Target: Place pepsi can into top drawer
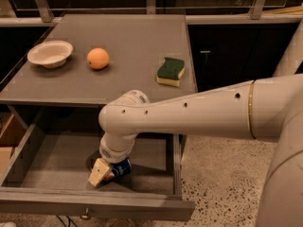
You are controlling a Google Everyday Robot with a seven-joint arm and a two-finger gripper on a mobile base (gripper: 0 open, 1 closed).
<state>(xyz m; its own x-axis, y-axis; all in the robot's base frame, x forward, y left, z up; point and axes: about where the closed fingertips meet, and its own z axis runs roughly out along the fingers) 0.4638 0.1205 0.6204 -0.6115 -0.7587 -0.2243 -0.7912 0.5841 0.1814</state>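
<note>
The top drawer (52,162) is pulled wide open below the grey tabletop, with its front panel and small knob (85,215) nearest the camera. My gripper (109,174) reaches down into the drawer from the right. It is opening at the pepsi can (121,168), a small blue can. A cream finger (99,172) shows at the can's left. The can sits low, at or just above the drawer floor, in the drawer's right half. The wrist hides the can's upper part.
On the tabletop (128,41) stand a white bowl (49,53) at the left, an orange fruit (98,58) beside it, and a green and yellow sponge (171,71) at the right. A dark cabinet stands at the right. A cardboard box (9,136) is left of the drawer.
</note>
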